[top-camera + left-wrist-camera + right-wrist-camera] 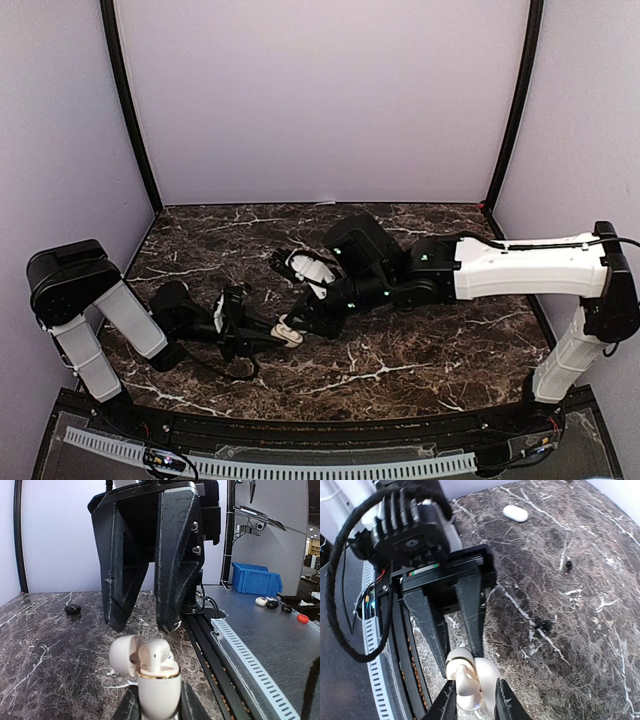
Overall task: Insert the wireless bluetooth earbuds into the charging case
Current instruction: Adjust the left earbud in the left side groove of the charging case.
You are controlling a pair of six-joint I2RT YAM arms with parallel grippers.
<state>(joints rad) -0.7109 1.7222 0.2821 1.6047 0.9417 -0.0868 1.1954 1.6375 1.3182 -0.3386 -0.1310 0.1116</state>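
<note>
One earbud (154, 655) sits head-up in the open charging case (159, 685), not fully seated (I judge). It's light, slick, hard plastic: press the rounded head gently. Your left gripper (158, 705) has its jaws clamped on the case body; your right gripper (142, 627) hangs just above, jaws apart.

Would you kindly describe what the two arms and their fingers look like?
The left arm and right arm match: white boxy links between rounded black joint housings. A thin black cable runs along the right arm's long link, and green lights glow near its wrist. Its fingers are black, scuffed, tapered wedges with screws; a braided black cable loops beside the left gripper.
</note>
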